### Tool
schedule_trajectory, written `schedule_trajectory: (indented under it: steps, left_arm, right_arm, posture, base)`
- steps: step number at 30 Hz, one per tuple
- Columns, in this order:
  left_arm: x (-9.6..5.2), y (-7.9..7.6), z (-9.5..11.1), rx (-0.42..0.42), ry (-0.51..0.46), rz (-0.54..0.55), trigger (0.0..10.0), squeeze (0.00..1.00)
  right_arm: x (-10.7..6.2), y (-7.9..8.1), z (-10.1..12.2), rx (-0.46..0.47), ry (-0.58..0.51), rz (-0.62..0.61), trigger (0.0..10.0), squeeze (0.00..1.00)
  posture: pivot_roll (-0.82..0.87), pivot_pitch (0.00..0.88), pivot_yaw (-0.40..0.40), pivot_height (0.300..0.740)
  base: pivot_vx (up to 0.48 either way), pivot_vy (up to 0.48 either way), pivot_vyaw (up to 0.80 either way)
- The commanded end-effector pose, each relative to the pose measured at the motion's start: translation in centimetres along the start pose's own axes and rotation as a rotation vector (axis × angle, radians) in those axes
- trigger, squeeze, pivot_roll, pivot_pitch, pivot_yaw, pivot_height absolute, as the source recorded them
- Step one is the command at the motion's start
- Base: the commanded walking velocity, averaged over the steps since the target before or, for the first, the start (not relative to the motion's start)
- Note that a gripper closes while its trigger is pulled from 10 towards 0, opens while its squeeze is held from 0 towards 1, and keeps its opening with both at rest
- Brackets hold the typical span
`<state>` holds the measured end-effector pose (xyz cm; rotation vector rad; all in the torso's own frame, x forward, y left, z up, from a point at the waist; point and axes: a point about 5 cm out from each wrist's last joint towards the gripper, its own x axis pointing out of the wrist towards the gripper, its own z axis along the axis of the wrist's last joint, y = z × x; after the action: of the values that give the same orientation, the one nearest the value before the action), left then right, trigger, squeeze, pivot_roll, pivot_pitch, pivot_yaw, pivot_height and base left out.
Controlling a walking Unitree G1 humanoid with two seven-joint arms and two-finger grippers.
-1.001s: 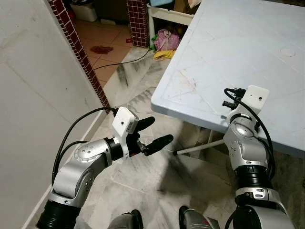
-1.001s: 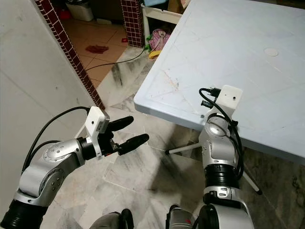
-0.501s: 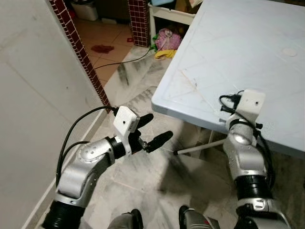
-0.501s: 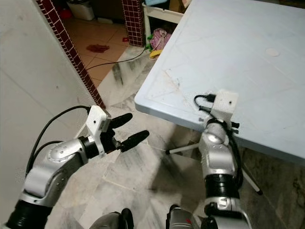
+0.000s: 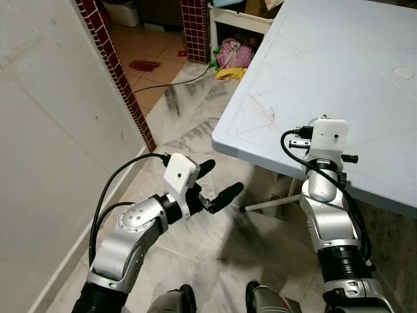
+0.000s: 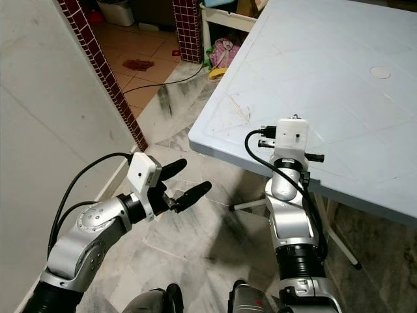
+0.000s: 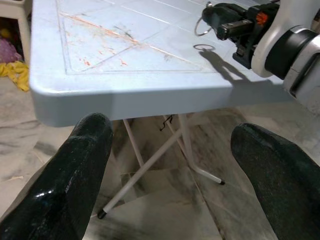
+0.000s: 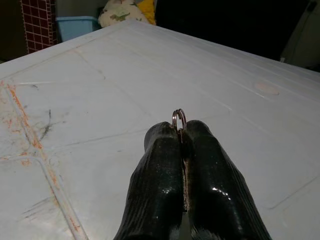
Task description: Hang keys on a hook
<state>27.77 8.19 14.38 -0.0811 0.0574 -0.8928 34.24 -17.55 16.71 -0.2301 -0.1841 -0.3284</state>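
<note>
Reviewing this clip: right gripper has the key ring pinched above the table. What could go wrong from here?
1. The right gripper is shut on the key ring at the very fingertips; the ring pokes out past them, so it could slip free when the arm swings.
2. The left gripper hangs open over the floor beside the table edge; turning toward the wall might clip that edge.

You're in a home; marble floor (image 5: pixel 195 124), folding plastic table (image 5: pixel 339 59), brick pillar (image 5: pixel 114 72), clutter bags (image 5: pixel 229 53) behind.

Glossy black end effector (image 8: pixel 181 131); thin metal key ring (image 8: pixel 178 119); seemingly plastic table (image 5: pixel 339 59).
</note>
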Motion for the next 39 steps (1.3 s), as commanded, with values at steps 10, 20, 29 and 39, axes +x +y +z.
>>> schedule_trajectory:
  steps: [10, 20, 29, 39]
  left_arm:
    - [-0.1, 1.4, -0.6, 0.034, 0.014, 0.137, 10.0, 0.00]
    - [-0.8, 3.9, -1.0, 0.088, -0.041, 0.495, 10.0, 0.00]
    - [-0.8, 3.9, -2.1, 0.098, -0.038, 0.572, 10.0, 0.00]
    - [-1.7, 5.2, -2.4, 0.158, -0.012, 0.685, 10.0, 0.00]
  right_arm:
    - [-0.4, 2.7, 3.4, 0.041, -0.145, 0.171, 10.0, 0.00]
    - [-1.2, 3.7, 4.1, 0.013, -0.181, 0.262, 10.0, 0.00]
    - [-2.4, 3.9, 3.8, 0.032, -0.173, 0.312, 10.0, 0.00]
    - [-3.3, 3.2, 3.0, 0.033, -0.139, 0.318, 10.0, 0.00]
  posture:
    - [-0.06, 0.161, 0.080, 0.740]
    - [-0.06, 0.151, 0.054, 0.740]
    - [-0.06, 0.147, 0.063, 0.740]
    - [-0.07, 0.145, 0.070, 0.740]
  base:
    - [0.000, 0.000, 0.00]
    - [0.000, 0.000, 0.72]
    - [0.000, 0.000, 0.80]
    - [0.000, 0.000, 0.80]
